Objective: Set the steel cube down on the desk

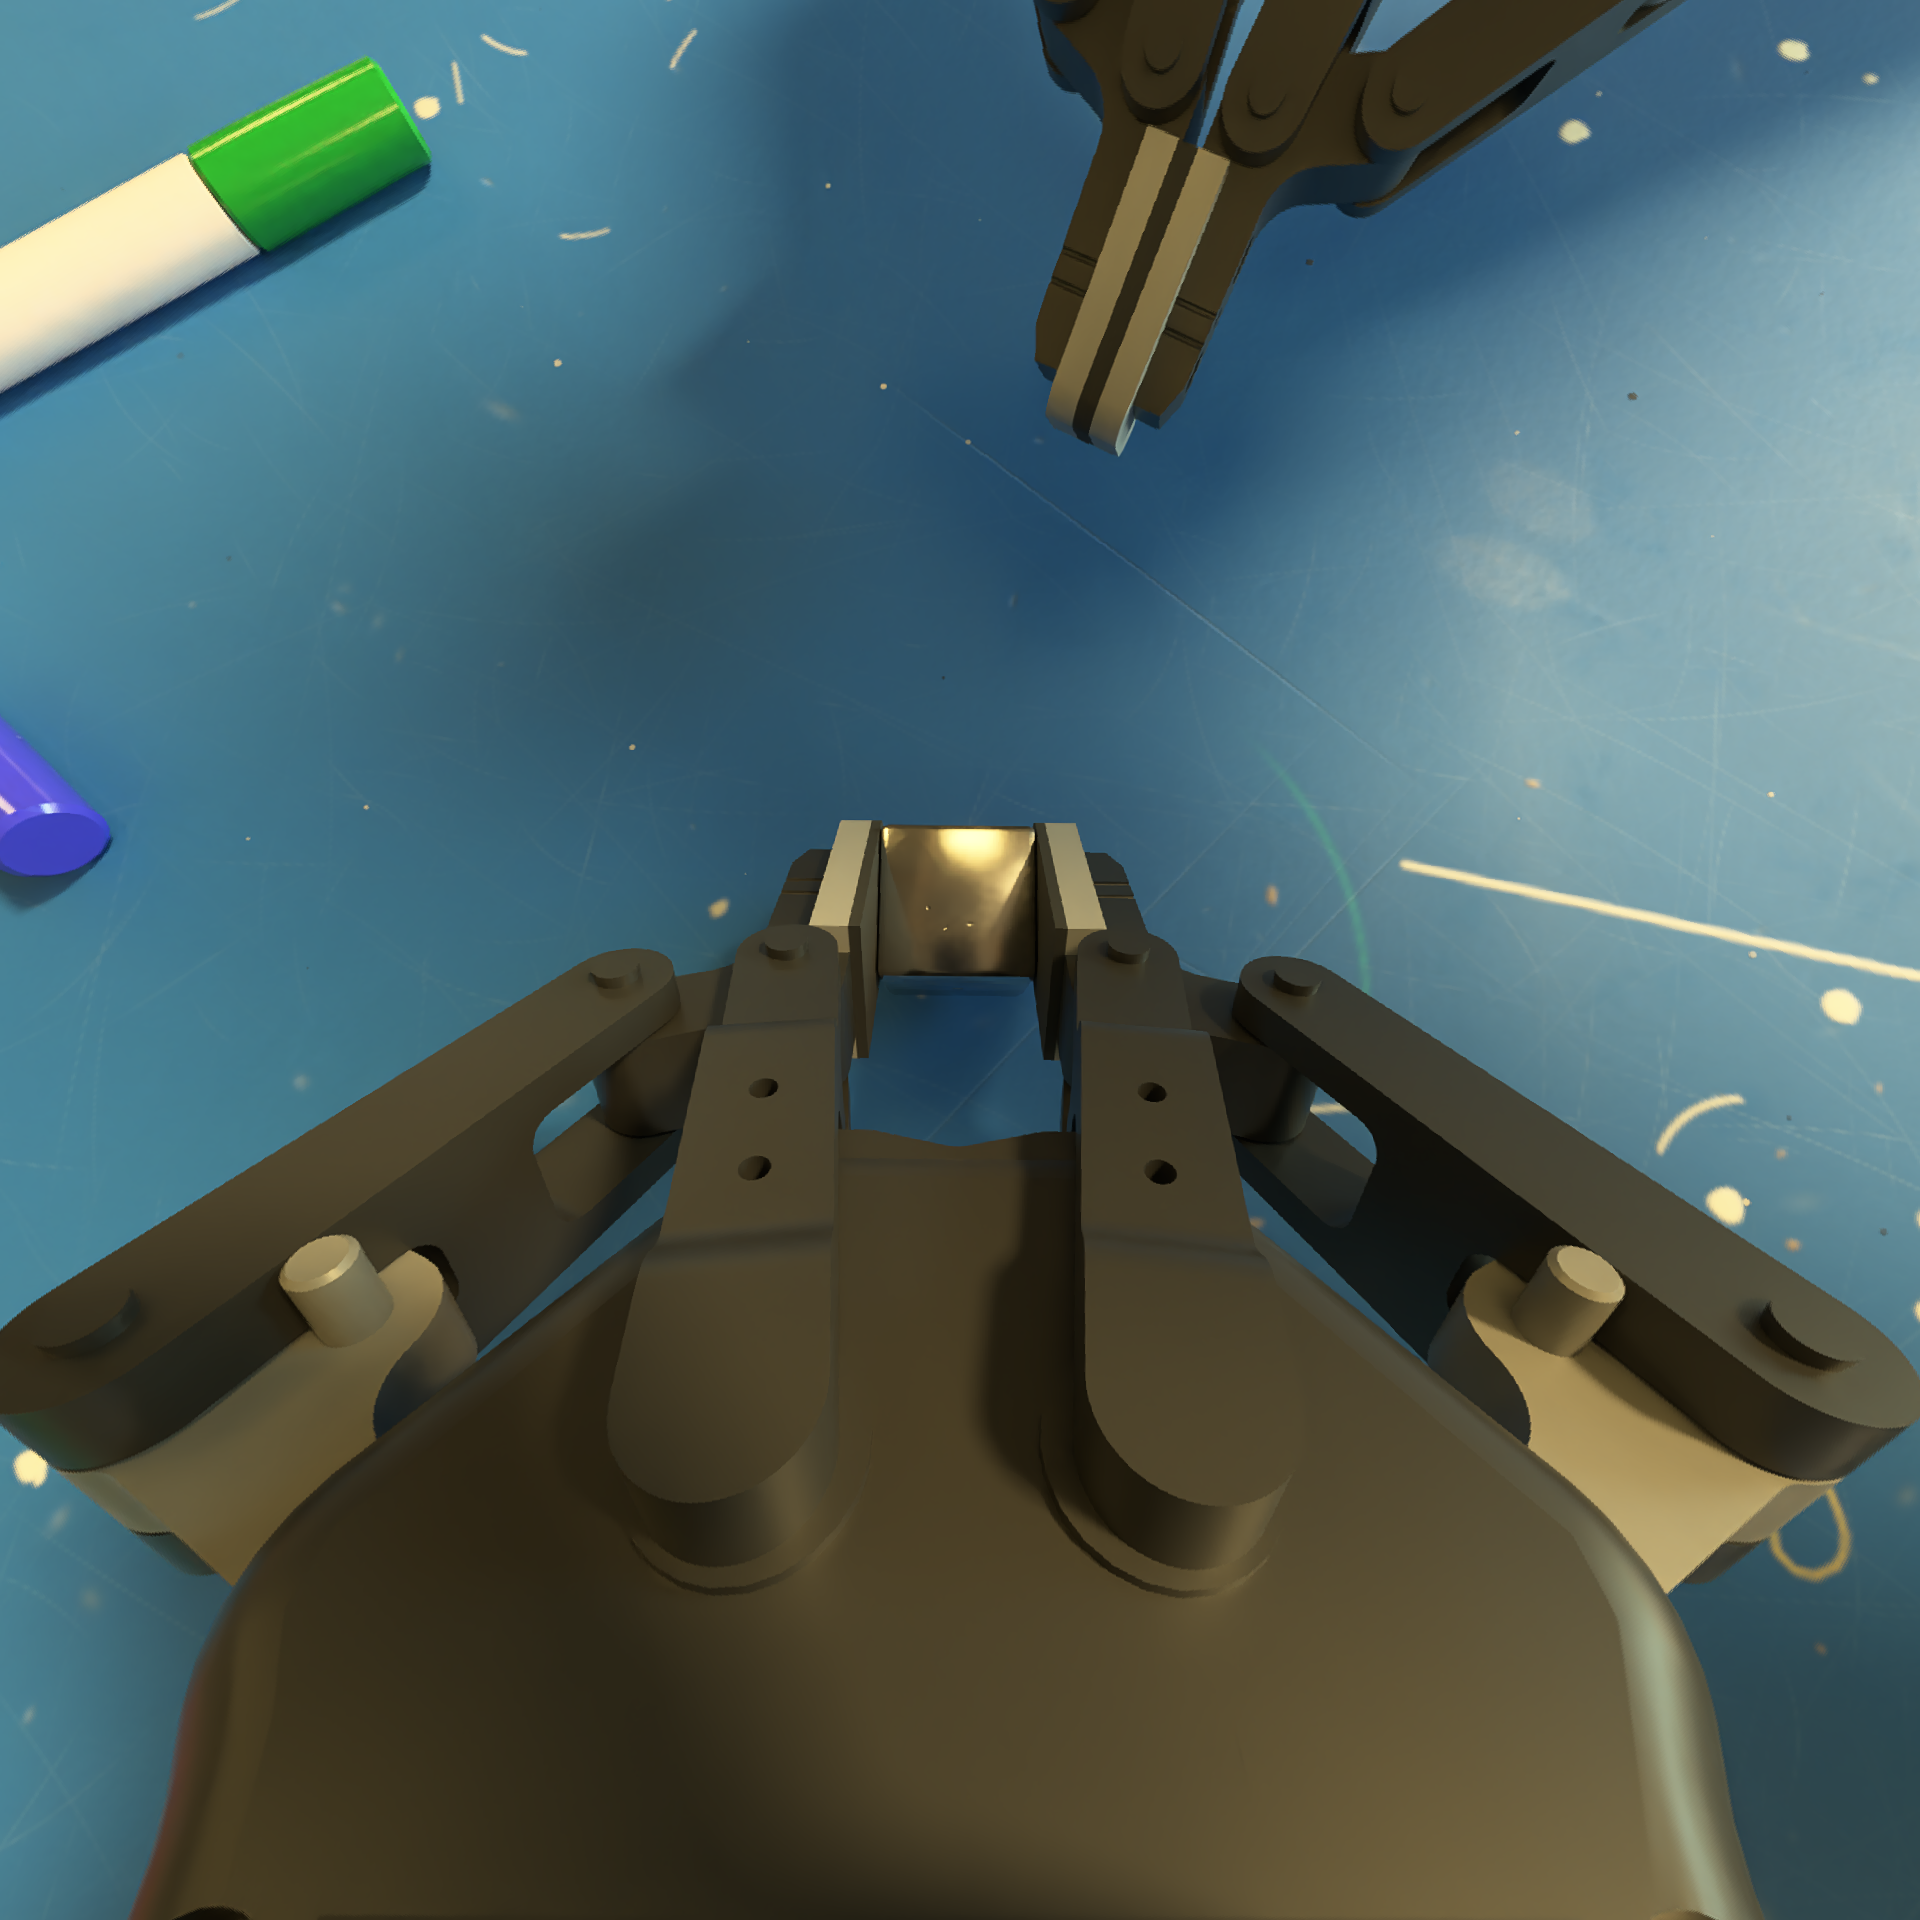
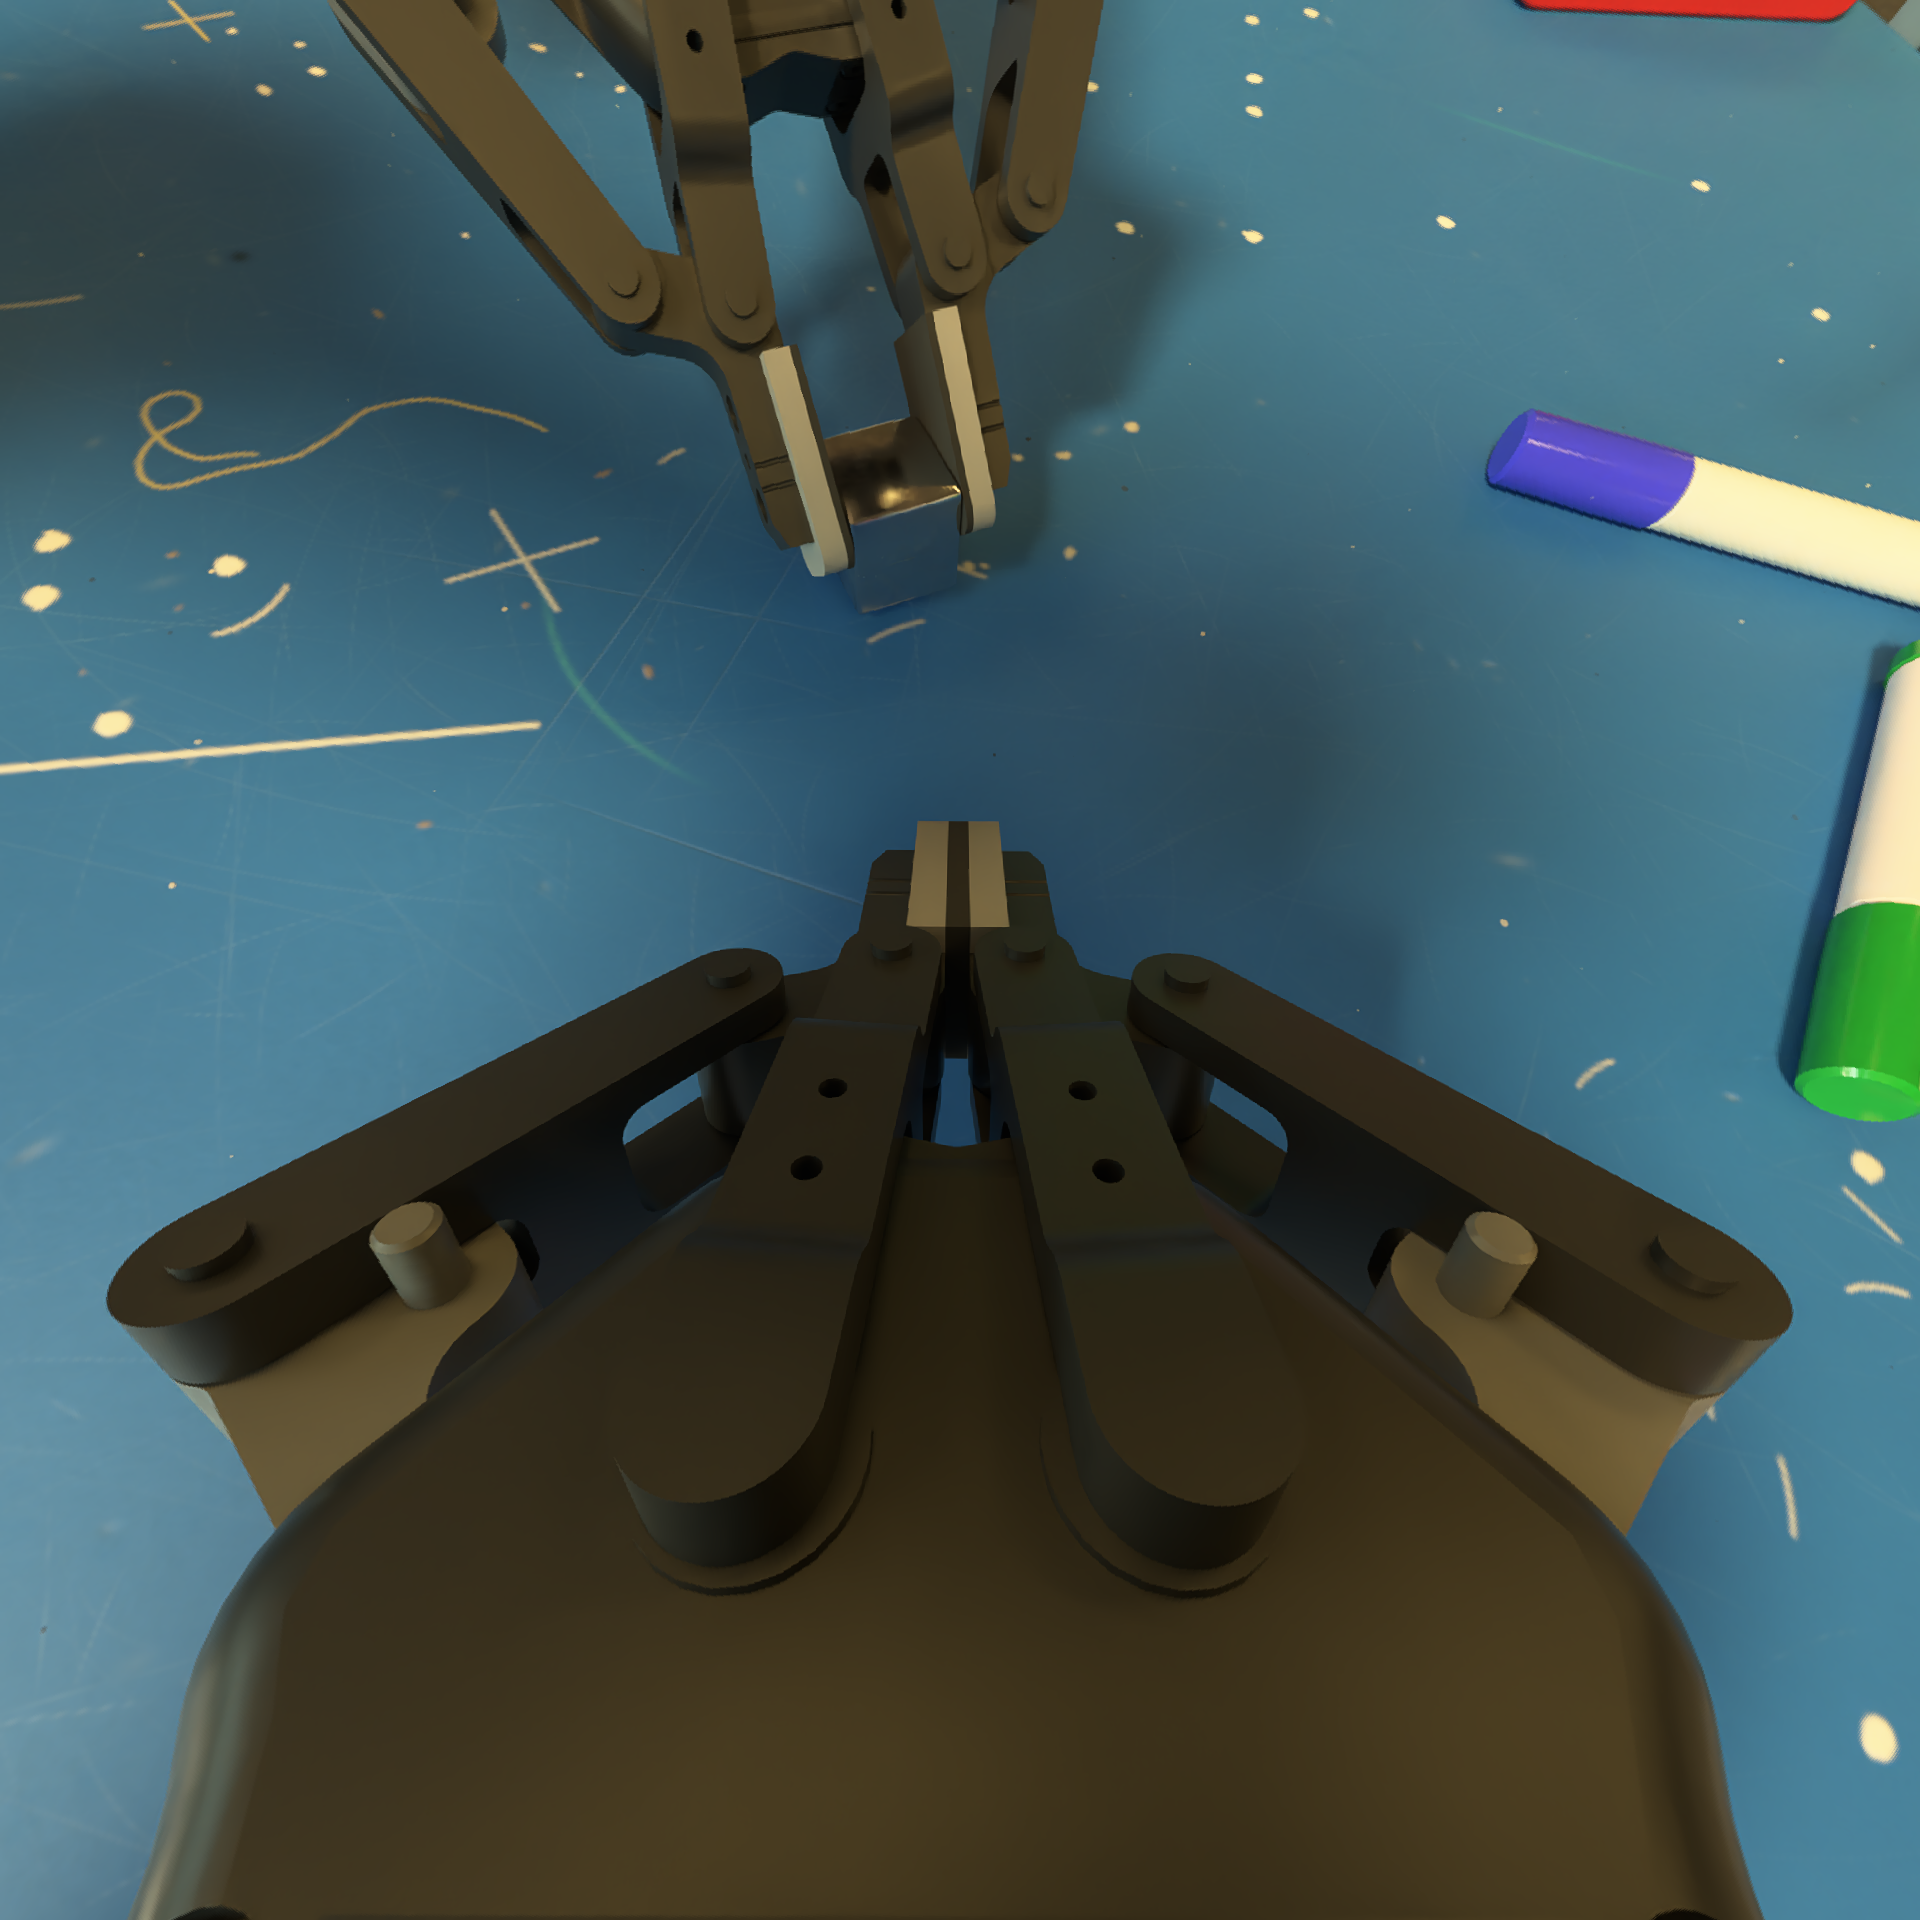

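My left gripper (image 1: 957,847) is shut on the steel cube (image 1: 957,899), a small shiny metal block held between its pale pads. In the right wrist view the left gripper (image 2: 902,540) holds the cube (image 2: 904,530) with the cube's lower edge at or just above the blue desk (image 2: 1247,727); I cannot tell whether it touches. My right gripper (image 2: 957,842) is shut and empty, pads together, hovering over the desk facing the left one. It also shows in the left wrist view (image 1: 1103,421) at the upper right.
A white marker with a green cap (image 1: 312,151) lies at the upper left, and a purple-capped marker (image 1: 47,821) at the left edge. In the right wrist view they lie at the right (image 2: 1865,997), (image 2: 1590,468). A red object (image 2: 1683,8) is at the top right edge.
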